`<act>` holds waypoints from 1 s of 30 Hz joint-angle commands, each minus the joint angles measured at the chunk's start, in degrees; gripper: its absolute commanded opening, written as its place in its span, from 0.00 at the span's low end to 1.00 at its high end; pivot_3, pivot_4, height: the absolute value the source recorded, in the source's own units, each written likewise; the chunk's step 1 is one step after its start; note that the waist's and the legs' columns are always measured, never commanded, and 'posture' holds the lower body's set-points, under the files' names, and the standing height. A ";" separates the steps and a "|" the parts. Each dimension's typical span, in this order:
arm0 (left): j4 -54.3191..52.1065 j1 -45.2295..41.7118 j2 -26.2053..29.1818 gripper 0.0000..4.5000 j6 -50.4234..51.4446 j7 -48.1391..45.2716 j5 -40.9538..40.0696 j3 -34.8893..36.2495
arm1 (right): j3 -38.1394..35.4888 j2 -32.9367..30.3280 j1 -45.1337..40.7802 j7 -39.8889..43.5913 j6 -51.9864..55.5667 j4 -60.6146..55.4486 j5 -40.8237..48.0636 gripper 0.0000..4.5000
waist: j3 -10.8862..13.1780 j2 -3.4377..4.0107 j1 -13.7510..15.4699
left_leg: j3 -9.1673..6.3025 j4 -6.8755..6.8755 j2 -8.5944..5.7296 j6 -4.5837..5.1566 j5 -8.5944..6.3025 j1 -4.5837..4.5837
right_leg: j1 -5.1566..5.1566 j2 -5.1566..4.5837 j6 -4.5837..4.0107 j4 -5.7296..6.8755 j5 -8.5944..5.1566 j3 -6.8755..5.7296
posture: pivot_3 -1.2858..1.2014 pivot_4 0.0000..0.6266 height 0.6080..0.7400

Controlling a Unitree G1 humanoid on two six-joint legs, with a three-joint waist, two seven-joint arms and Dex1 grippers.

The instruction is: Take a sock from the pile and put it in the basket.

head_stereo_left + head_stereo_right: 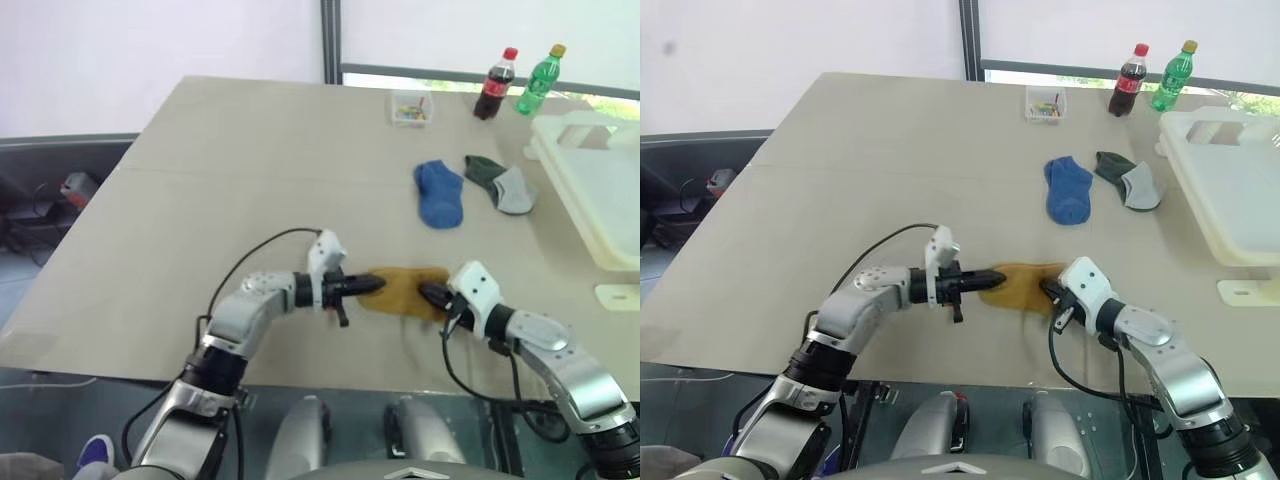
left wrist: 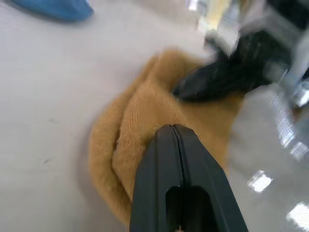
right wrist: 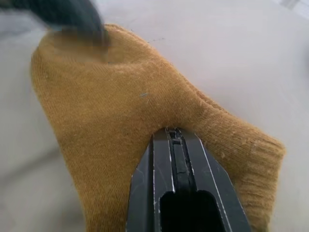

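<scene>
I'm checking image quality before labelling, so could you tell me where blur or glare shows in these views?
Left wrist view: the right gripper and the blue sock are blurred, with bright glints on the table. Right wrist view: the mustard sock is sharp, the left gripper smeared. Head views: the basket looks washed out.

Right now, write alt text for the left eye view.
Both pincers, left and right, are shut on opposite ends of a mustard-yellow sock on a beige table. Beyond lie a blue sock, a green-grey sock and a cream basket.
</scene>
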 commanded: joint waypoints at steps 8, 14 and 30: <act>-3.27 -3.45 9.65 0.57 18.14 1.13 -6.02 2.30 | -0.24 -0.23 0.62 0.83 1.01 -1.97 -0.77 0.00 | 0.01 0.00 0.37 | -0.07 0.04 -0.10 0.00 0.00 -0.05 | -0.01 -0.05 0.00 -0.02 0.00 -0.07 | 0.52 0.24 1.00; 1.99 -8.42 7.27 1.00 32.15 6.51 -6.94 1.26 | 0.12 0.49 0.72 0.67 1.19 -2.49 -1.54 0.00 | 0.01 0.01 0.16 | -0.08 0.06 -0.14 0.00 0.00 -0.04 | -0.01 0.01 0.00 0.01 -0.01 -0.08 | 0.52 0.24 1.00; 12.70 -17.66 -3.15 1.00 47.45 6.50 -13.12 4.35 | 0.53 1.43 1.09 0.24 1.49 -3.26 -2.67 0.00 | 0.00 0.01 0.05 | -0.09 0.11 -0.18 0.00 0.00 -0.05 | 0.00 0.00 0.00 0.03 0.00 -0.08 | 0.52 0.24 1.00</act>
